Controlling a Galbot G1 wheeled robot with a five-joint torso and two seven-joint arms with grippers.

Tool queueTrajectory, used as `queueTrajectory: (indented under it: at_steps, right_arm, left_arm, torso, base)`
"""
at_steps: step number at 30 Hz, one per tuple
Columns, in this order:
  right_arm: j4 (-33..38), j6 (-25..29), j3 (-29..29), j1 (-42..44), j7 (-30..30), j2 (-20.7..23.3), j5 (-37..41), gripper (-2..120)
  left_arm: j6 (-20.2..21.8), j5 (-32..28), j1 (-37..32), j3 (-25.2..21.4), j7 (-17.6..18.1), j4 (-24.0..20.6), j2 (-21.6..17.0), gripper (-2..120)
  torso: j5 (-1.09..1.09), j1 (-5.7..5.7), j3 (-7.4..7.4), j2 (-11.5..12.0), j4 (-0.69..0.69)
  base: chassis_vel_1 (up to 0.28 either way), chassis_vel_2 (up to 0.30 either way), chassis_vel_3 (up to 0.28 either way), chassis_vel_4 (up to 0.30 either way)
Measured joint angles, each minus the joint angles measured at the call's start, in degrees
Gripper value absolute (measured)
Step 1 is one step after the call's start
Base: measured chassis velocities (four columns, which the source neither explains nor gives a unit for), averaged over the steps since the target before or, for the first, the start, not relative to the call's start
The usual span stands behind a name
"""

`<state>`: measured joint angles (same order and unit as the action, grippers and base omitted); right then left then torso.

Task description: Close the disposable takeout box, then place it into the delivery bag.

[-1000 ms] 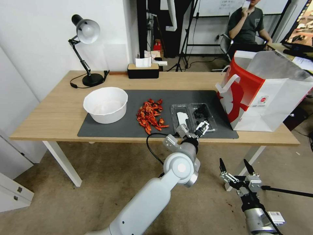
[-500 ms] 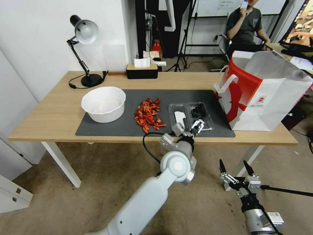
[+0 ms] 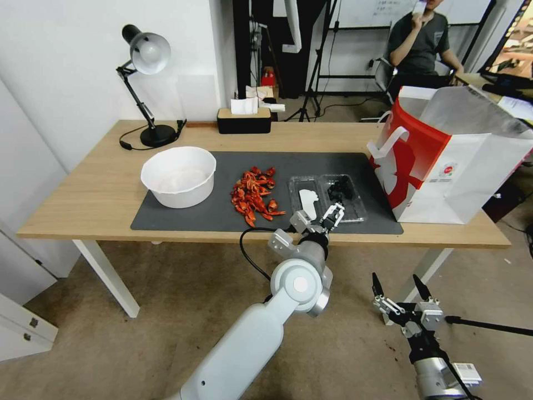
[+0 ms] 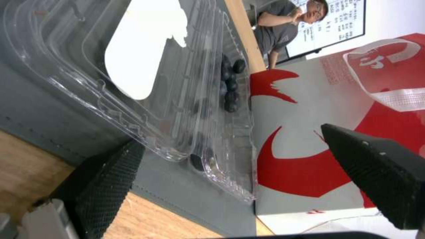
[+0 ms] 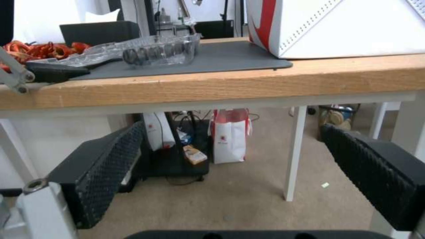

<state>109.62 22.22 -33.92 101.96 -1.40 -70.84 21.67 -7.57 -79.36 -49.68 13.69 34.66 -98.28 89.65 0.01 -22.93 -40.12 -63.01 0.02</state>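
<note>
Reaching over the near edge of the bench, my left gripper [image 3: 323, 216] sits with its two black ridged fingers spread wide and nothing between them; one finger [image 4: 106, 179] lies low against the grey mat, just under the near rim of the small clear plastic hinged takeout box [image 3: 326, 198], the other hangs off to the bag side. I judge the task barely begun: the takeout box still lies folded flat open on the dark grey rectangular mat [image 3: 183, 219], its two shallow halves side by side, a white oval piece [image 3: 308, 199] in the left half and small black round pieces [image 3: 338, 190] in the right. Closing is not done, and bagging is all still ahead.

My right gripper [image 3: 401, 300] hangs parked at about bench height, off to the right, its black fingers wide apart and empty, looking at the bench edge from the front.

Just right of the takeout box, near but apart, stands the large red and white paper delivery bag [image 3: 444, 166] with flat white handles, upright, mouth open upward. Its near wall is tall, so I judge the box must rise well above it before going in. To the left of the box lies a heap of red-orange shell scraps [image 3: 252, 195], close enough to crowd a lid swing from that side; farther left sits a round white bowl [image 3: 179, 176]. The wooden bench edge [image 3: 433, 236] runs just below the mat, leaving little room in front of the box.
</note>
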Motion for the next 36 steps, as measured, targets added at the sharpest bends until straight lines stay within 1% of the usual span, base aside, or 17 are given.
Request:
queueTrajectory:
  at_steps: [8, 14, 21, 28, 36]
  right_arm:
    - [0.12, 0.22, 0.13, 0.18, 0.02, -0.57, -0.76, 100]
    - [0.12, 0.31, 0.45, 0.19, 0.11, -0.98, -1.16, 100]
    - [0.18, 0.42, 0.54, 0.36, 0.19, -1.22, -1.34, 100]
    - [0.3, 0.54, 0.54, 0.56, 0.22, -1.4, -1.44, 100]
    - [0.33, 0.87, 0.56, 0.73, 0.26, -1.54, -1.45, 100]
  left_arm:
    - [-0.37, -0.29, -0.03, -0.19, -1.43, -0.14, -0.45, 100]
    - [-0.57, -0.67, -0.28, -0.37, -2.58, -1.27, -0.5, 100]
    - [-0.94, -0.78, -0.81, -0.44, -5.02, -2.63, -0.33, 100]
    - [-1.05, -0.54, -1.25, -0.4, -6.1, -3.95, -0.76, 100]
    - [-1.15, -0.08, -0.65, -0.79, -7.56, -3.94, -0.99, 100]
  torso:
    - [0.0, -0.01, 0.0, 0.01, -0.01]
    - [-0.01, -0.01, 0.01, 0.0, -0.02]
    - [-0.01, 0.01, 0.01, -0.01, -0.02]
    - [-0.01, 0.01, 0.01, -0.01, -0.01]
    - [-0.01, 0.01, 0.01, -0.02, -0.02]
  base:
    - [0.0, 0.0, 0.0, 0.0]
    - [0.0, 0.0, 0.0, 0.0]
    - [0.0, 0.0, 0.0, 0.0]
    - [0.0, 0.0, 0.0, 0.0]
    - [0.0, 0.0, 0.0, 0.0]
